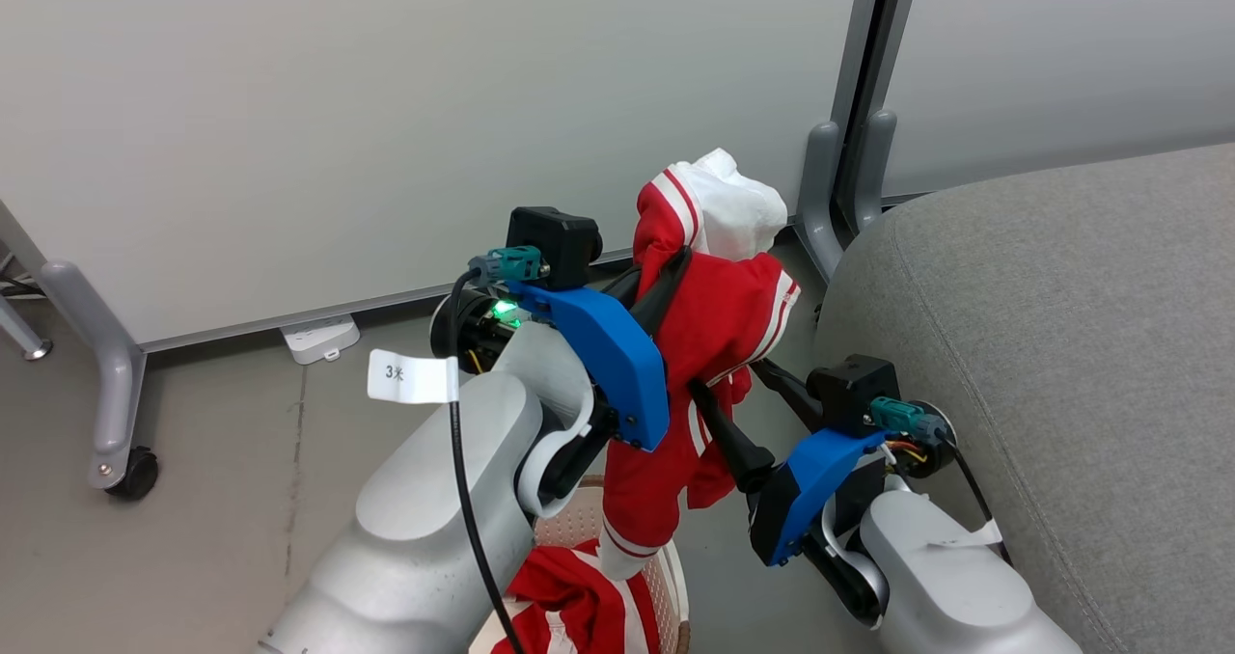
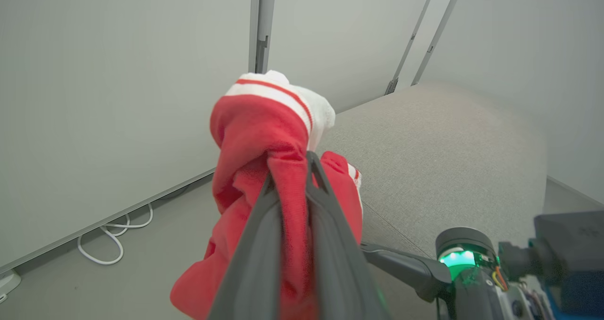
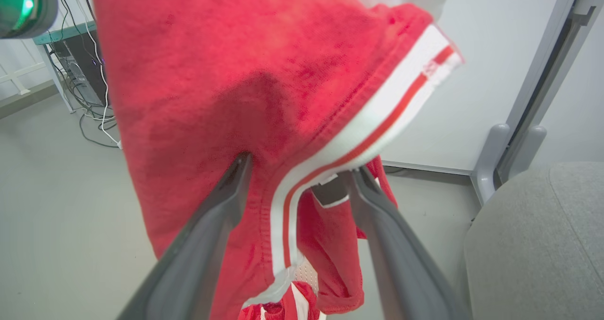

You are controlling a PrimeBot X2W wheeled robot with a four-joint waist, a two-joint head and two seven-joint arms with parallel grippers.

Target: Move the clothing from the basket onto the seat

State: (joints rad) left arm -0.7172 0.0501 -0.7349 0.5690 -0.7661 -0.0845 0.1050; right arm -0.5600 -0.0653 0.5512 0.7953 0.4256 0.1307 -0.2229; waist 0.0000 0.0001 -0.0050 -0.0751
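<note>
Red fabric with white stripes hangs bunched in my left gripper, whose two dark fingers are pinched tight on a fold of the lifted garment. It is held in the air above the basket, just beside the rounded corner of the grey seat; I cannot tell whether it brushes the cushion. Its lower end, a white cuff, dangles down to the basket. My right gripper sits close under the cloth with its fingers spread wide, and the striped hem drapes between them, unclamped. A second garment lies in the basket, partly hidden by my left forearm.
</note>
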